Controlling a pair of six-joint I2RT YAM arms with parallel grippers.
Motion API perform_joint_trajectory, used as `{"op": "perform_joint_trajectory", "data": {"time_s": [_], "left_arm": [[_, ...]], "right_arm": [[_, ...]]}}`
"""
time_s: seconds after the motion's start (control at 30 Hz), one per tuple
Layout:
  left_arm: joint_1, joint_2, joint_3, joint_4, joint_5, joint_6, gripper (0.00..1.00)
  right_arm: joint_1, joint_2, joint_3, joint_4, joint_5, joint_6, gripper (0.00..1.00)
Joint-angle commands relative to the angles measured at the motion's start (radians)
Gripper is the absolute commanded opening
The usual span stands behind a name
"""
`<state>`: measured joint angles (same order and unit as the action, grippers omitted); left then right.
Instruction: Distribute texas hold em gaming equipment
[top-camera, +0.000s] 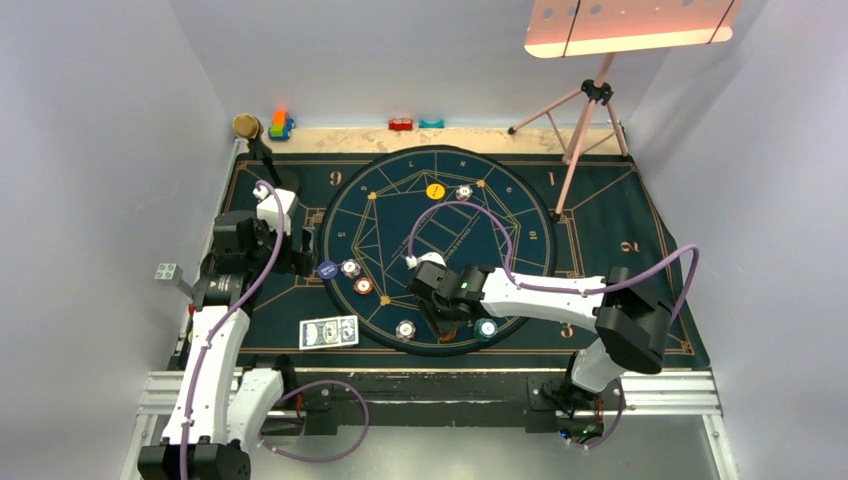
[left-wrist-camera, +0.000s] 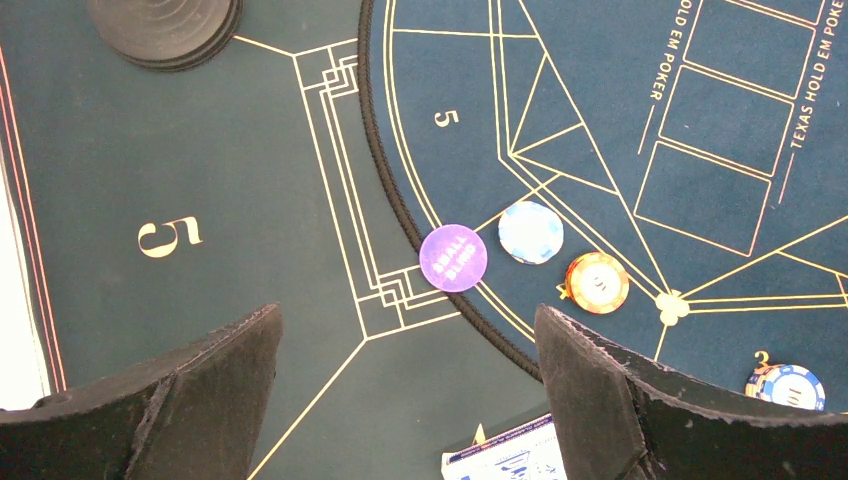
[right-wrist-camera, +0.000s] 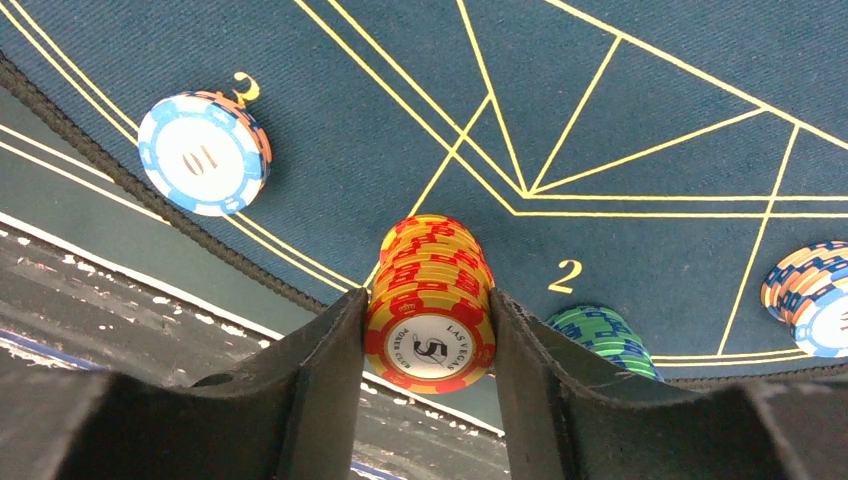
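One red-yellow chip stack (right-wrist-camera: 430, 290) sits clamped lower-centre in the right end effector (right-wrist-camera: 428, 305) for carrying; left end effector (left-wrist-camera: 405, 318) gapes.

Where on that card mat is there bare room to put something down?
The mat's right wing, between the tripod leg and the right arm, is bare. So is the circle's top-left, beside the yellow disc. The near-left arc is crowded: dark-blue disc, chips, banknotes, and the right gripper clamping a chip stack.
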<state>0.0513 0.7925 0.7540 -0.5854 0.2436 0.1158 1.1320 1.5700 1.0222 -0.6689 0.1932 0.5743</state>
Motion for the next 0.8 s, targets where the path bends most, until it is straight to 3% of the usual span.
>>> {"op": "perform_joint_trajectory", "data": {"time_s": [0.0, 0.3, 0.63, 0.77], "left_arm": [[0.006, -0.012, -0.005, 0.03, 0.014, 0.006, 1.0], [0.007, -0.017, -0.007, 0.03, 0.013, 0.007, 1.0], [0.007, -0.024, -0.009, 0.029, 0.015, 0.007, 1.0], [0.008, -0.025, -0.008, 0.029, 0.015, 0.007, 1.0]], "right_arm": [[0.005, -0.014, -0.005, 0.001, 0.032, 0.021, 0.48], [0.005, -0.038, 0.002, -0.025, 0.051, 0.03, 0.25], [-0.003, -0.083, 0.12, -0.102, 0.153, -0.002, 0.01], [-0.054, -0.056, 0.201, -0.122, 0.178, -0.044, 0.0]]}}
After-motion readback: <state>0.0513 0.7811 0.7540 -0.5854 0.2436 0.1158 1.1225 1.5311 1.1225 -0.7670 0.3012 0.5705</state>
